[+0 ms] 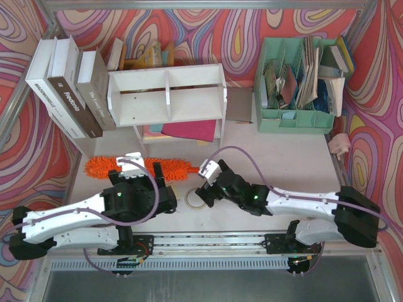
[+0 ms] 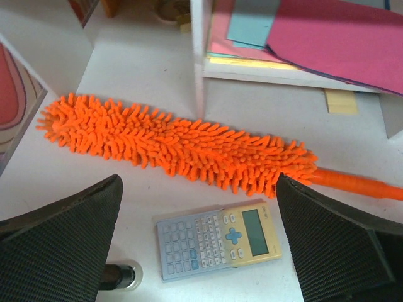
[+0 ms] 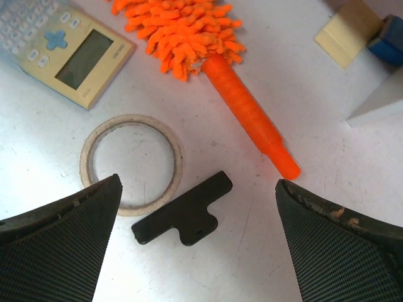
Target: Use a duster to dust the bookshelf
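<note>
The white bookshelf [image 1: 167, 94] stands at the back centre on legs, and one leg [image 2: 198, 56] shows in the left wrist view. The orange duster [image 1: 179, 167] lies flat on the table in front of it, handle to the right. My left gripper [image 1: 140, 171] is open and empty above the fluffy head [image 2: 176, 141], just on its near side; the handle [image 2: 356, 184] runs off to the right. My right gripper [image 1: 208, 192] is open and empty, hovering just near of the handle's end [image 3: 252, 116].
A calculator [image 2: 217, 238] lies under my left gripper. A tape ring [image 3: 132, 163] and a black flat piece [image 3: 182, 217] lie under my right gripper. Big books [image 1: 63, 88] lean at back left. A green organizer [image 1: 296, 82] stands back right. Coloured papers [image 1: 189, 130] lie under the shelf.
</note>
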Motion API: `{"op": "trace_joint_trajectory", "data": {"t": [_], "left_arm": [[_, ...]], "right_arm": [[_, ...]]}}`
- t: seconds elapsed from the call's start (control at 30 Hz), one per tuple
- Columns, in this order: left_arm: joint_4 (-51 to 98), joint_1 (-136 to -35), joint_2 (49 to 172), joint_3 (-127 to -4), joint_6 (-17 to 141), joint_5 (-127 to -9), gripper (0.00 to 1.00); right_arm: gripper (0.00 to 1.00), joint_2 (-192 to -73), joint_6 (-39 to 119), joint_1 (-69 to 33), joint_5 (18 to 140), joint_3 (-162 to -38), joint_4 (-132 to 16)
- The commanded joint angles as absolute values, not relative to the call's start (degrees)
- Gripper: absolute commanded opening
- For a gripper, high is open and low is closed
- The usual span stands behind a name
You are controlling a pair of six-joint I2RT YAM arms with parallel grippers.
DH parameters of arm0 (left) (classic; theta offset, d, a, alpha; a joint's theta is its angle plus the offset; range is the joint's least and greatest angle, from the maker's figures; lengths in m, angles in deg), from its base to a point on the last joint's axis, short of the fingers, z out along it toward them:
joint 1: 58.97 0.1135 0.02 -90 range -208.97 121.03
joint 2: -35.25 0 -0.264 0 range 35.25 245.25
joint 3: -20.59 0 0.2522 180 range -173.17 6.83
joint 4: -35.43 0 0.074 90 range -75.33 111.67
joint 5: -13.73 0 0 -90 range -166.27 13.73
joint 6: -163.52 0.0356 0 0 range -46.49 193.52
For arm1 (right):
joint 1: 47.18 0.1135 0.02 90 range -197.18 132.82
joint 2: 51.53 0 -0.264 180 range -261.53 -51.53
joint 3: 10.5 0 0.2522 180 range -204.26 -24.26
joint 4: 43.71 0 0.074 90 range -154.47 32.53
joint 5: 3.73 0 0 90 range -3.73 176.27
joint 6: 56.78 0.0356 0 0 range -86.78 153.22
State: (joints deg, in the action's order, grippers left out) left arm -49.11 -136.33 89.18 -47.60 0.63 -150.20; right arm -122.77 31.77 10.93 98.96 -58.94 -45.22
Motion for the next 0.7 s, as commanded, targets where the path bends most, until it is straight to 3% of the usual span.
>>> {"op": "trace_joint_trajectory", "data": {"t": [0.0, 0.37, 0.53, 0.67], "left_arm": [[-54.34, -133.15, 85.17, -46.02, -3.9, -146.43, 0.98], [-48.67, -127.54, 70.02, -38.29, -2.97, -141.91, 0.98], [-44.75, -122.7, 71.61, -36.37, 0.88, -136.53, 0.98], [-38.73, -113.32, 74.14, -35.49, 7.08, -127.46, 0.98]], "right_arm": [[0.97, -128.15, 23.1, 9.83, 94.22, -62.95, -39.52], [0.86, -145.94, 17.89, 4.85, 85.64, -76.57, -38.67], [0.81, -150.66, 16.29, 2.8, 83.03, -80.58, -39.89], [0.77, -153.48, 15.08, 1.48, 80.91, -83.13, -41.3]]}}
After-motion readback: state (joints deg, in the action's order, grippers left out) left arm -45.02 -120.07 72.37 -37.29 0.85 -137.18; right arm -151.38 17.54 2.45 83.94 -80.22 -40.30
